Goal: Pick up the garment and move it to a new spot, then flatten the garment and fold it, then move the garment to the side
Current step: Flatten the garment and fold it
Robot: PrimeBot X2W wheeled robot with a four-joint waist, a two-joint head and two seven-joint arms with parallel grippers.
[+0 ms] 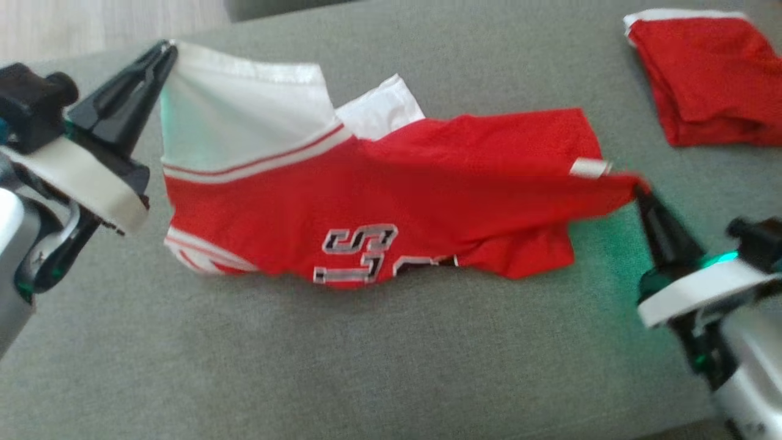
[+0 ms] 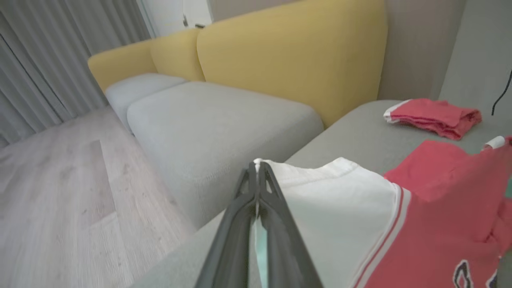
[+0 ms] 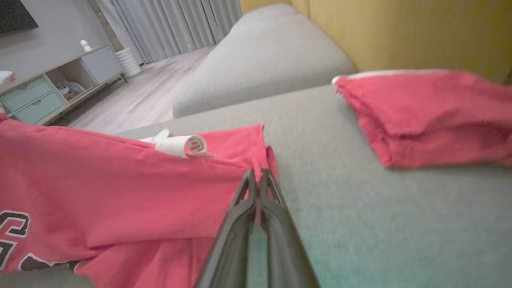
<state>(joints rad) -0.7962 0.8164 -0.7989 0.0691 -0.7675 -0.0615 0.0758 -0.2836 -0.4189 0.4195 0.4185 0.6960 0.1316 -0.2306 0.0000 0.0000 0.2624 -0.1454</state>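
Note:
The garment (image 1: 391,183) is a red shirt with white sleeves, red and white stripes and black lettering, stretched across the grey cushion (image 1: 342,366). My left gripper (image 1: 168,52) is shut on the white sleeve's hem at the upper left and lifts it; the left wrist view shows that gripper (image 2: 257,166) pinching the white cloth (image 2: 340,212). My right gripper (image 1: 640,186) is shut on a red corner of the garment at the right. In the right wrist view, its dark fingers (image 3: 256,178) clamp the red cloth (image 3: 132,188) just below a curled white label (image 3: 182,146).
A second red garment (image 1: 708,79), folded, lies at the cushion's far right corner, also visible as a red pile (image 3: 428,116). A yellow sofa back (image 2: 288,56) and pale seat (image 2: 216,120) stand beyond, with wooden floor (image 2: 60,208) and a cabinet (image 3: 52,92) to the side.

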